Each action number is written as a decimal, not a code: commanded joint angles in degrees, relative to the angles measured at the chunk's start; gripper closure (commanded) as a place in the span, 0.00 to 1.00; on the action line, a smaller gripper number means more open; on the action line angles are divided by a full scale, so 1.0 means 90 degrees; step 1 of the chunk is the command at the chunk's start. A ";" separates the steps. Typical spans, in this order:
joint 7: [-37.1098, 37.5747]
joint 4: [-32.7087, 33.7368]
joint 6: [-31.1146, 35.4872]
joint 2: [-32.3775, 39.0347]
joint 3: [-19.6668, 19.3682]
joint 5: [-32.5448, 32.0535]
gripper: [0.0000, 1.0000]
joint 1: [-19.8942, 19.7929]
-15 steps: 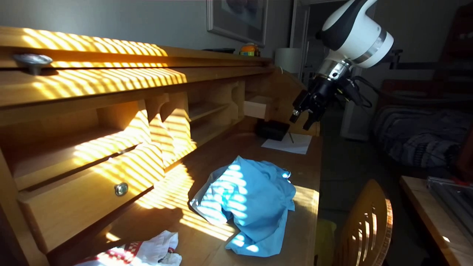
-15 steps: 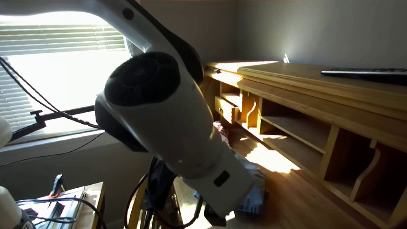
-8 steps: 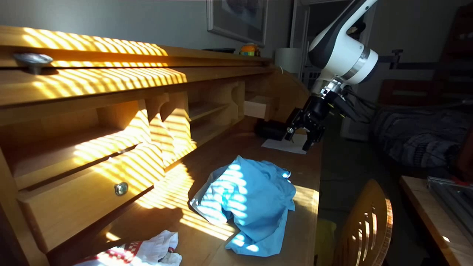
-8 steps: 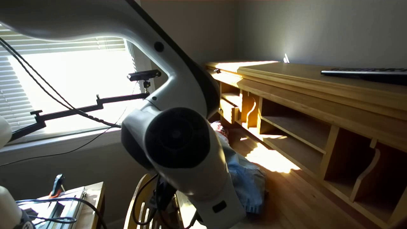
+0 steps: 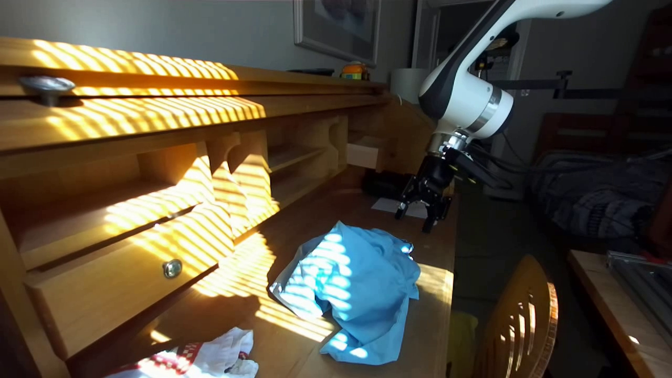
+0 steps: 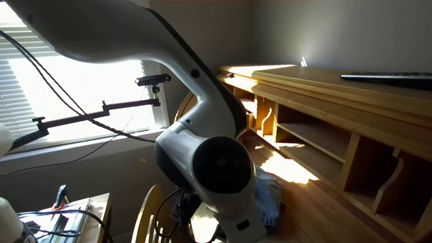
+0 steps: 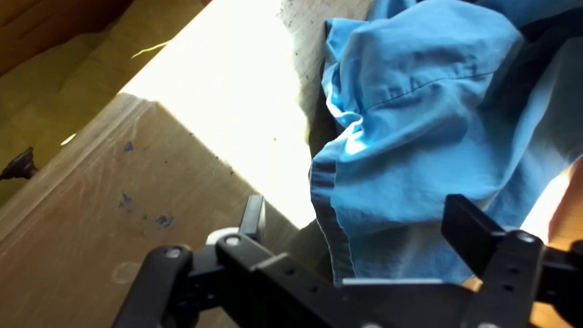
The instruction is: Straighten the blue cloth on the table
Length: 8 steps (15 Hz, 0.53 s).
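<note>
Crumpled sky-blue cloth [image 5: 362, 278] on a brown wooden desktop [image 5: 429, 325]. In an exterior view, the cloth lies in the lower centre of the frame, heaped in folds, with bright stripes of light across its left part and a flap extending toward the bottom edge. The black two-fingered gripper [image 5: 413, 220], carried by a white-and-black robot arm [image 5: 464, 105] entering from the upper right, points downward near the cloth, above and to the right of it in the frame. Its fingers [image 5: 430, 218] are spread apart; part of a white sheet of paper [image 5: 386, 205] shows behind them. A white cloth with a red patterned band [image 5: 202, 357] lies at lower left, apart from the blue one. A pale wooden drawer [image 5: 121, 278] with a round metallic knob [image 5: 172, 269] occupies the left; a slotted wooden chair [image 5: 525, 286], the lower right.

In the wrist view, the blue cloth fills the upper right and right centre. The fingers stand well apart along the lower part, the right-hand one overlapping the cloth; contact cannot be determined.

In an exterior view, a bright window [image 6: 91, 84] appears at upper left, and the arm hides much of the blue cloth.
</note>
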 commanded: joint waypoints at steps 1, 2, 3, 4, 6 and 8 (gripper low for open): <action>-0.0134 0.0326 -0.0075 0.0378 0.0153 0.0164 0.00 -0.0036; -0.0167 0.0371 -0.0062 0.0466 0.0198 0.0216 0.00 -0.0048; -0.0149 0.0412 -0.0037 0.0552 0.0223 0.0175 0.00 -0.0040; -0.0197 0.0432 -0.0004 0.0637 0.0261 0.0196 0.00 -0.0043; -0.0384 0.0494 0.0074 0.0774 0.0357 0.0379 0.00 -0.0084; -0.0707 0.0585 0.0143 0.0885 0.0461 0.0760 0.01 -0.0148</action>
